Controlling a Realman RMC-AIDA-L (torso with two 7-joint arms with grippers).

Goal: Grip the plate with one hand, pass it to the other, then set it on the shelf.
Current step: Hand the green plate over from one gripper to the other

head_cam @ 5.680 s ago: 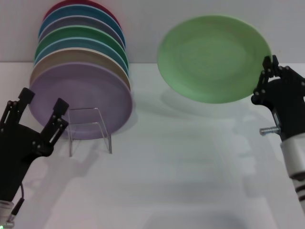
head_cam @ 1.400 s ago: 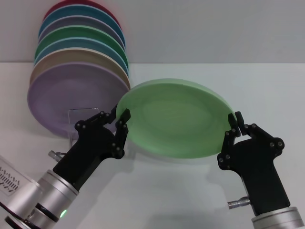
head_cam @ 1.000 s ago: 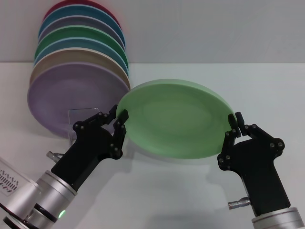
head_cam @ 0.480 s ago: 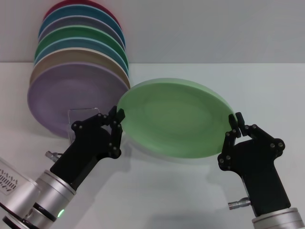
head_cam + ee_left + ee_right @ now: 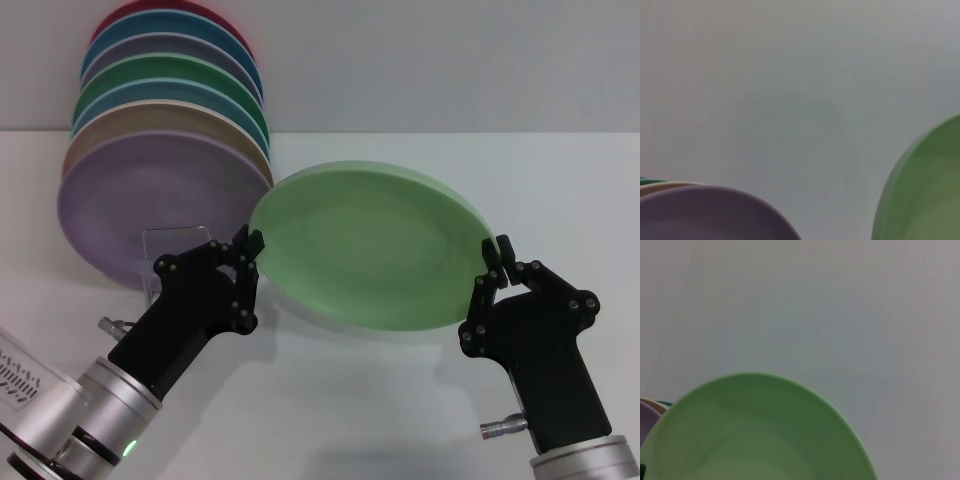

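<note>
Head view: the pale mint-green plate [image 5: 372, 245] hangs tilted above the white worktop [image 5: 400, 420], held between the two arms. The right end effector [image 5: 497, 256] is clamped on the plate's rim at its right edge, fingers pinched tight on it. The left end effector [image 5: 249, 250] sits at the opposite edge, its fingers closed onto the rim there too. Just behind and to the outer side of the left end effector stands the thin metal wire shelf [image 5: 185, 248], carrying a leaning row of plates with the lilac plate [image 5: 150, 205] in front.

Left wrist view: the plate [image 5: 925, 195] shows as a green arc near the lilac plate [image 5: 715, 215]; the arm's own fingers are out of sight.

Right wrist view: the plate [image 5: 760, 435] fills the near field against the pale worktop [image 5: 840, 315], no fingers visible
</note>
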